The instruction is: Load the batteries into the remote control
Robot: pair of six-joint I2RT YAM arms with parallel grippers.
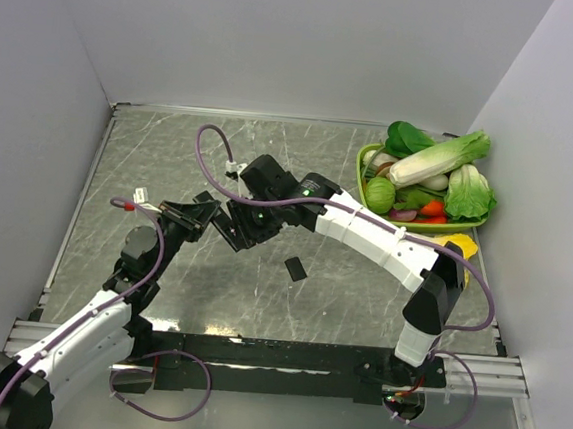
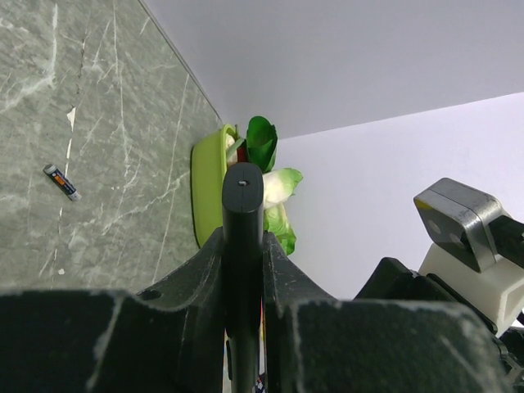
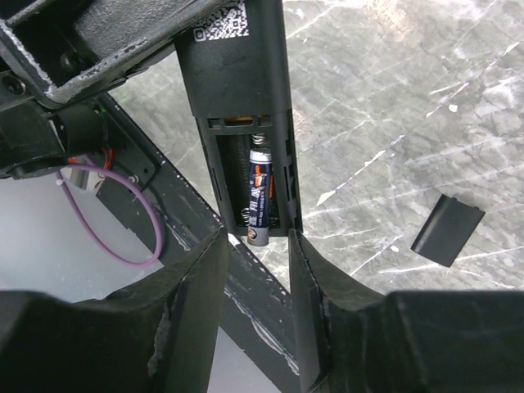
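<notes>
At the far left of the left wrist view a loose battery (image 2: 62, 182) lies on the grey marbled table (image 2: 123, 98), a thin dark cylinder with an orange-and-white band whose lettering is too small to read. To its right the left gripper (image 2: 243, 239) is clamped on the remote control (image 2: 243, 196), seen end-on there as a slim black bar held up off the table, with both fingers pressed flat to its sides. From the right wrist the remote shows its back: a white QR-code label near the top (the print beside it is unreadable) and, below it, an open compartment with a coil spring at its upper end. A battery (image 3: 259, 196) lies only partly in the right-hand slot, dark blue-grey with orange and white marks, its lower tip poking just past the edge. The right gripper (image 3: 256, 241) has its fingers apart, flanking that end of the remote. Further right the flat black cover (image 3: 448, 230) lies on the table, and at the far right of the top external view stands a green basket (image 1: 362, 176) of vegetables (image 1: 437, 162).
</notes>
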